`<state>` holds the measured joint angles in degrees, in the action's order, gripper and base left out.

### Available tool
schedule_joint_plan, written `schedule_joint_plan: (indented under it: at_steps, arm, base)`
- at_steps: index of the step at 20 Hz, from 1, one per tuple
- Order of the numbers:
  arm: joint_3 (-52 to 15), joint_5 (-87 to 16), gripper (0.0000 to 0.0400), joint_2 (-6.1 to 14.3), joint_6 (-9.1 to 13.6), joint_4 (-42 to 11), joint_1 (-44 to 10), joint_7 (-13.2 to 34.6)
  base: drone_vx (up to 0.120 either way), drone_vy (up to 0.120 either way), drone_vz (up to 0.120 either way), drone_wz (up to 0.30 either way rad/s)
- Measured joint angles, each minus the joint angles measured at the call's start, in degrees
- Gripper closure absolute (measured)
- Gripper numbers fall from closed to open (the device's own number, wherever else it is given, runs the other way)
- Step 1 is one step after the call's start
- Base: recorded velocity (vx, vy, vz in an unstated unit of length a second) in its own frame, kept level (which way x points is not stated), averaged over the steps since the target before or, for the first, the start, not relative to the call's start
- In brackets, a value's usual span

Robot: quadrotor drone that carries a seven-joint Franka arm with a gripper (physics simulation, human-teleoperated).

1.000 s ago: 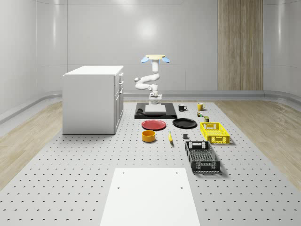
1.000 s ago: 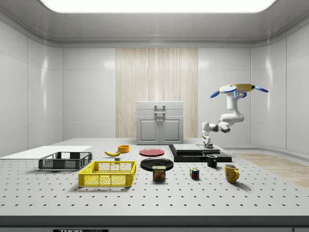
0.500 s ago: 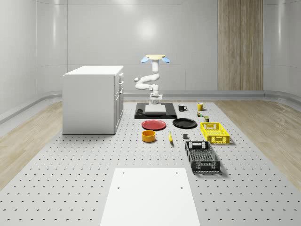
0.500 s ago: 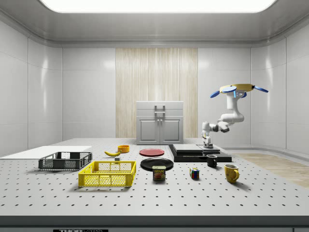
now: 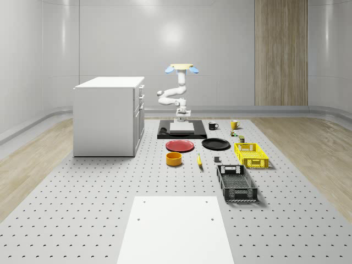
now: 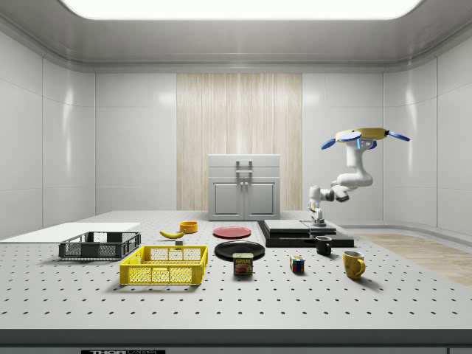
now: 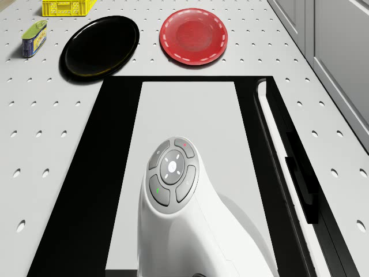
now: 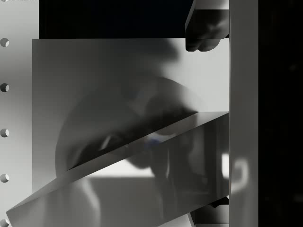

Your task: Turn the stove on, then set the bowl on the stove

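Gripper down over stove, arm folded

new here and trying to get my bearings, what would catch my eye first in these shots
First the drone, hovering over the far end of the black stove, its white arm bent down so the pincer sits just above the stove's pale top. Next the big white cabinet at the whole-scene view's left. Then the bright things on the table: red plate, orange bowl, yellow basket.

Two plates: red, black. Two crates: yellow, black. Two mugs: black, yellow. One bowl, banana, stove, cabinet.
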<state>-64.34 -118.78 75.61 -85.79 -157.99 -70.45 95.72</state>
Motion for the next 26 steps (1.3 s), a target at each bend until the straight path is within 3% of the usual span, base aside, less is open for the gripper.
schedule_joint_plan:
  at_steps: [26]
  arm:
    - [-0.29, -0.30, 0.0000, -1.46, 1.12, 0.73, -8.02, 7.21]
  base:
    - [0.000, 0.000, 0.000, 0.000]
